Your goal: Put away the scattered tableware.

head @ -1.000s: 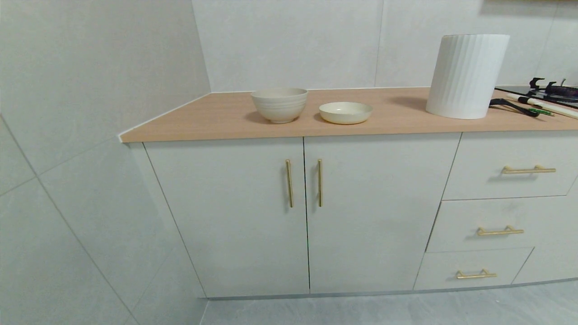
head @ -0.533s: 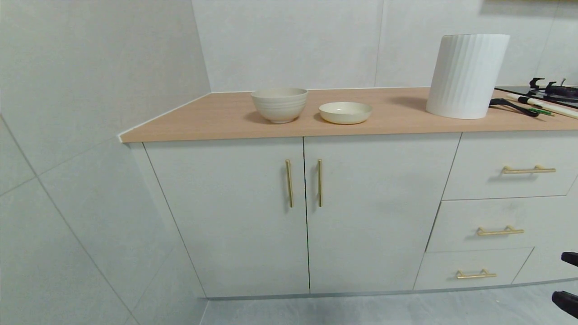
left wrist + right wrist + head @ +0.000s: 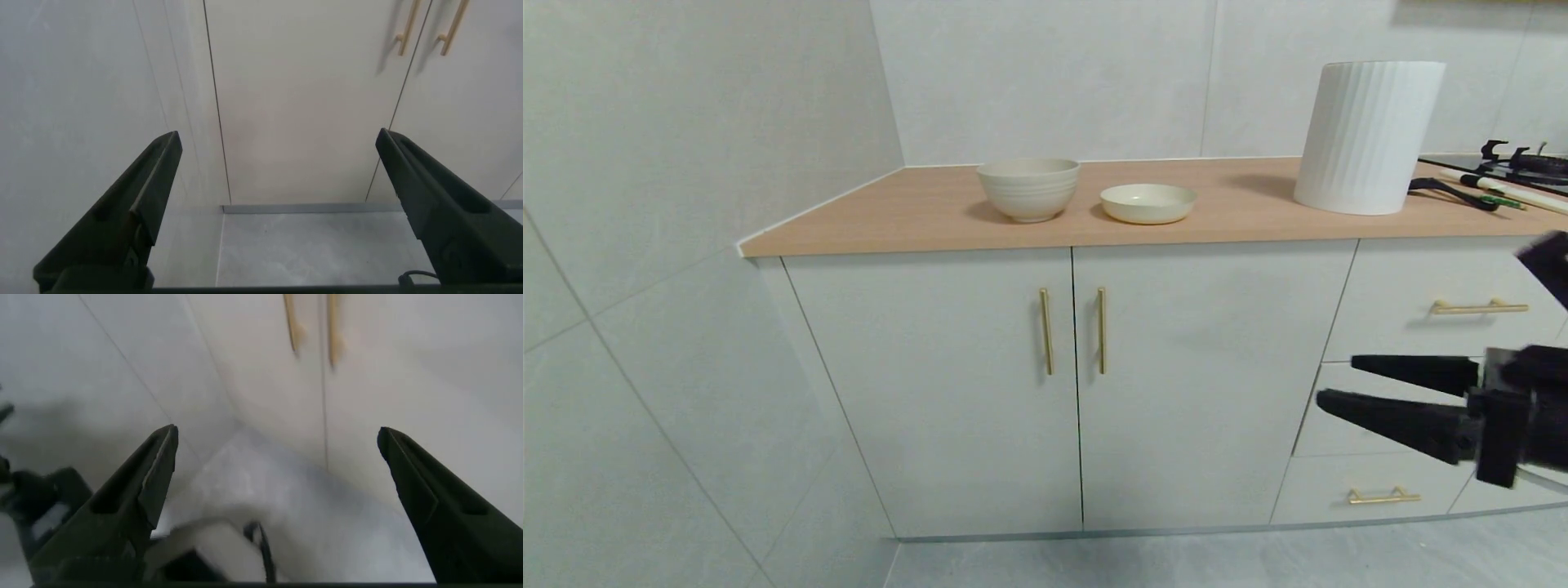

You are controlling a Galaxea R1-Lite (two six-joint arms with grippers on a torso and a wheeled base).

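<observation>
1. Tableware count is two: one ribbed beige bowl and one shallow cream dish. They stand side by side on the wooden desk, close but not touching, with the bowl nearer the corner wall.
2. One tall ribbed white cylinder stands on the desk, well to the right of the dish. Beside it are long dark and pale utensils; number unclear.
3. Under the desk are two cabinet doors, both shut, with two upright gold handles at the seam. Three drawers sit to the right, each with one handle.
4. Right claw: fingers apart and empty, in front of the drawers below desk height, well apart from the tableware.
5. Left claw: fingers wide apart and empty, low, facing the cabinet base and the floor.
</observation>
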